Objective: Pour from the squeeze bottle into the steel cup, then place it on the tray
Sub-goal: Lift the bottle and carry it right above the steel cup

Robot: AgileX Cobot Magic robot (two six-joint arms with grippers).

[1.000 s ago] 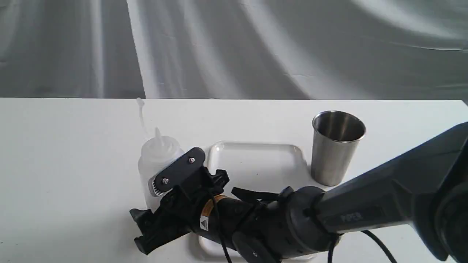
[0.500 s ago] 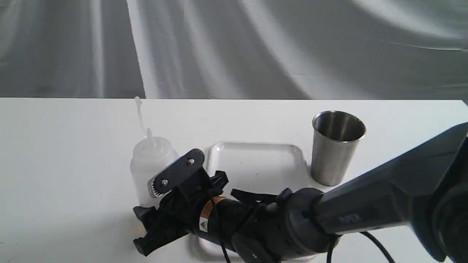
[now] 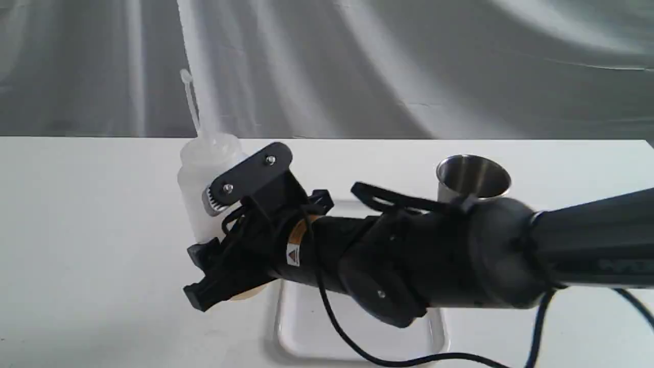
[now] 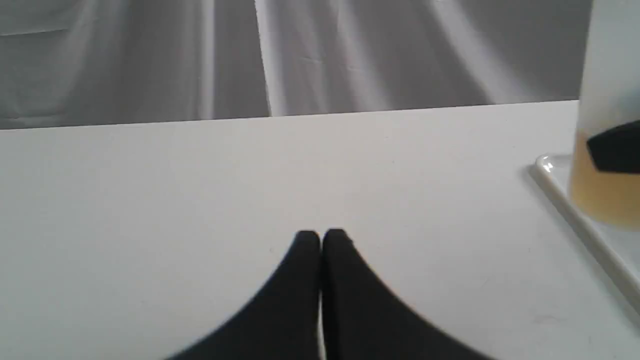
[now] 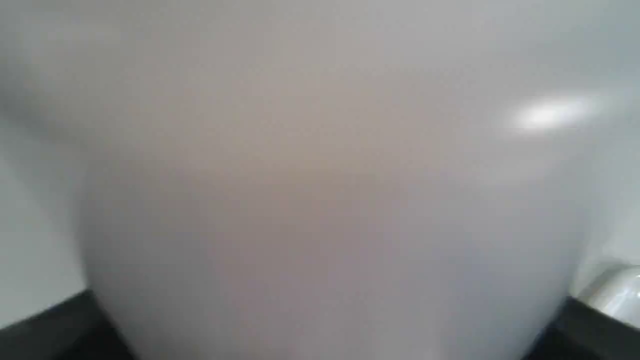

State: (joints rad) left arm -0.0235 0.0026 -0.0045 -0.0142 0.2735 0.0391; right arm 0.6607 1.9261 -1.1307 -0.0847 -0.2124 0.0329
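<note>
Up off the table [image 3: 76,230] since 1 s ago: squeeze bottle [image 3: 202,168] is riding higher now, approx upright, w/ my R claw [image 3: 212,240] clamping its body from both sides. Tray [image 3: 306,327] is lying flat, w/ the bottle hanging just by its left edge. Steel cup [image 3: 472,176] is standing near the tray's far right corner, partly behind my arm. L claw [image 4: 320,239] is sitting pinched closed, empty, high over the table.

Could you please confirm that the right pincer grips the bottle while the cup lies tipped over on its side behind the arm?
Not quite. The cup is not tipped over: it stands upright behind the arm with its open rim facing up, as the exterior view shows. The right pincer does grip the bottle.
</note>
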